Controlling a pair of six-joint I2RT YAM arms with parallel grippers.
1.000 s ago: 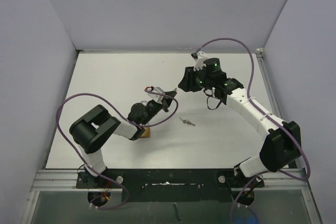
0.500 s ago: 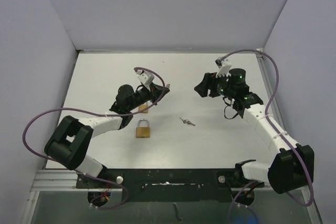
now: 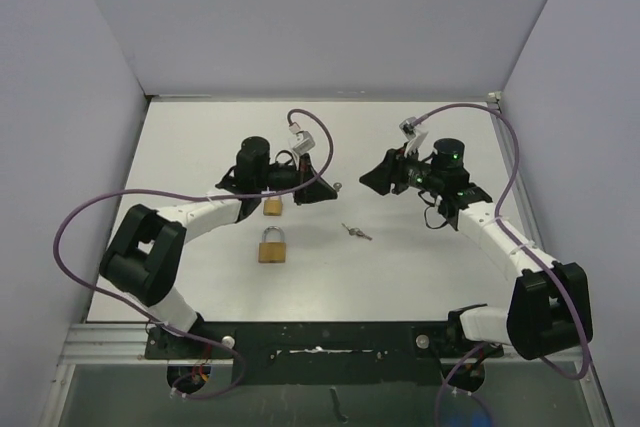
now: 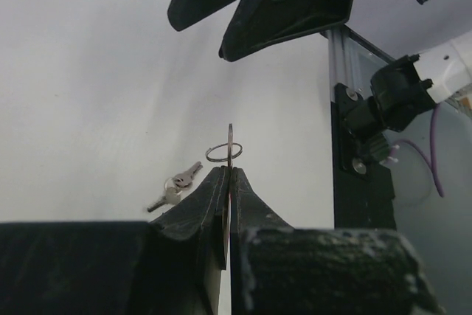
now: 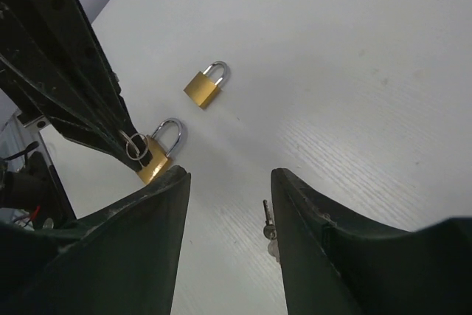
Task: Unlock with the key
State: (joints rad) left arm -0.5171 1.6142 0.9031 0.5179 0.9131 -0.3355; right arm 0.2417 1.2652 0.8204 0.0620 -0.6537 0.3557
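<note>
My left gripper (image 3: 322, 190) is shut on a thin silver key (image 4: 230, 142), which sticks out edge-on past the fingertips with its ring (image 4: 225, 153) hanging on it. The left gripper (image 4: 229, 170) hovers above the table, facing my right gripper (image 3: 372, 177) a short gap away. The right gripper (image 5: 228, 175) is open and holds nothing. Two brass padlocks lie on the table. The smaller padlock (image 3: 272, 206) sits under the left wrist, and the larger padlock (image 3: 272, 245) lies nearer the front. In the right wrist view the key ring (image 5: 135, 145) hangs in front of one padlock (image 5: 158, 154).
A loose pair of keys (image 3: 355, 232) lies on the white table between the two arms; these keys (image 4: 175, 186) also show in the left wrist view. Purple cables loop beside both arms. Walls close the table's sides and back.
My left arm has swung out from near the front and turned the key toward the right, uncovering the larger padlock. My right gripper moved right, then came back toward the left gripper.
</note>
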